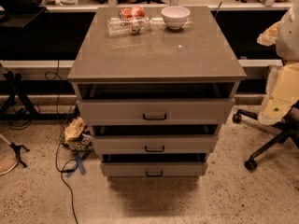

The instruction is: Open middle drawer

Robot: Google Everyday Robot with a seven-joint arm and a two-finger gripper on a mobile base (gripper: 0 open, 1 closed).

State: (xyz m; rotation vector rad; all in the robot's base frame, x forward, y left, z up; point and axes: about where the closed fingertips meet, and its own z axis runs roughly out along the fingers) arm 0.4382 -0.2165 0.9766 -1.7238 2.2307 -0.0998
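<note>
Your tool was partly in frame at the right edge, and it was open. Three grey-taupe, flat-fronted drawers sat stacked under the bench top, each with one small dark bar handle and a dark gap above its front; their contents were hidden in shadow. The middle drawer sat between the widest top drawer and the narrowest bottom drawer. On the smooth, glossy top stood one round white bowl, one clear plastic bottle lying beside it, and one red can just behind the bottle.
</note>
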